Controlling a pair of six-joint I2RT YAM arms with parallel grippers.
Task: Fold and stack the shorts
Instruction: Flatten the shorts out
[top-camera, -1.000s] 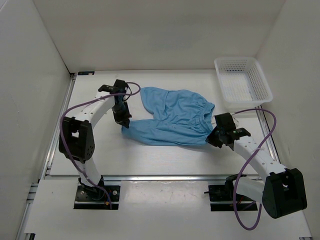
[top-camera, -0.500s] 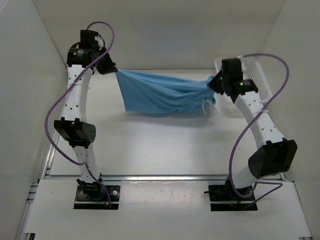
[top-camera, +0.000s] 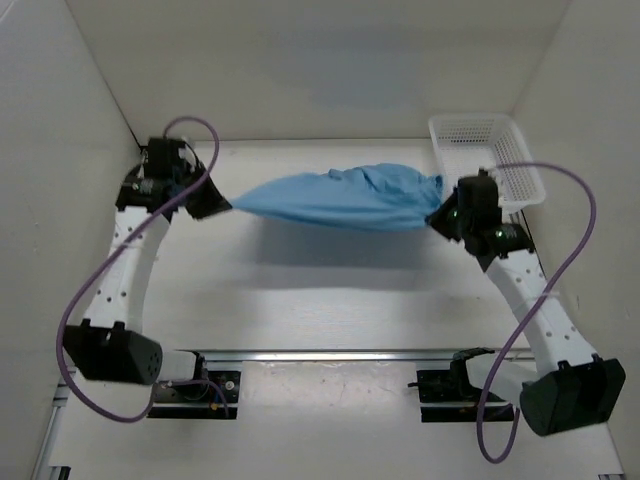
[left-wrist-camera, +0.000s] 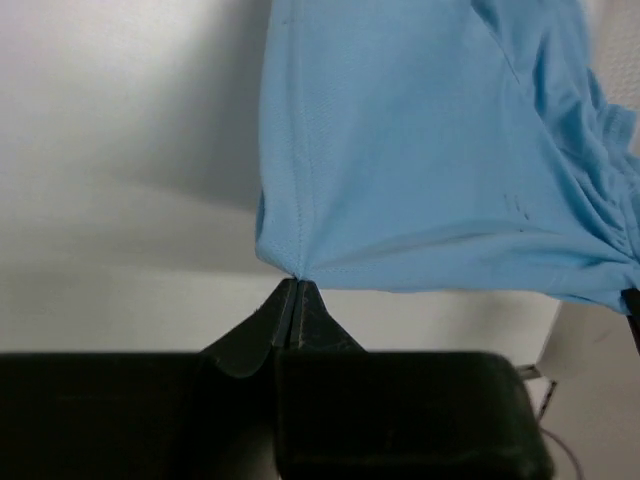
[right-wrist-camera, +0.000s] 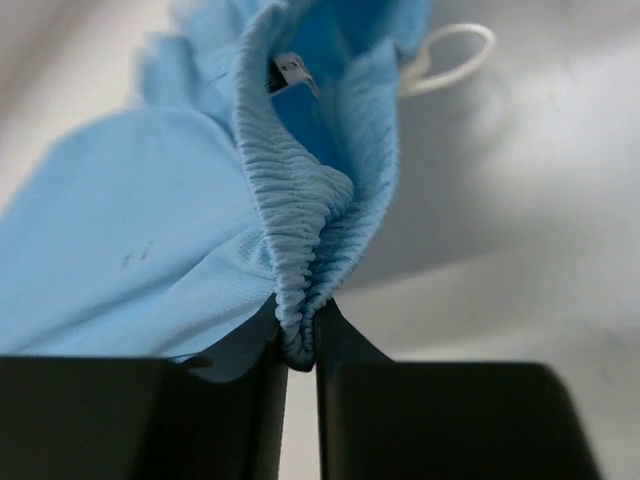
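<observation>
The light sky-blue shorts (top-camera: 335, 200) hang stretched in the air between both grippers, above the table, casting a shadow below. My left gripper (top-camera: 222, 206) is shut on a leg-hem corner of the shorts (left-wrist-camera: 420, 150). My right gripper (top-camera: 437, 216) is shut on the gathered elastic waistband (right-wrist-camera: 300, 240). A loop of white drawstring (right-wrist-camera: 450, 55) shows beyond the waistband in the right wrist view. The fabric sags slightly in the middle.
A white mesh basket (top-camera: 487, 165) stands at the back right of the table, just behind my right gripper. White walls enclose the table on the left, back and right. The arm bases sit at the near edge.
From lying on the table, the shorts were lifted high by both grippers, then brought down and forward; they now hang lower, bunched and stretched between the grippers.
</observation>
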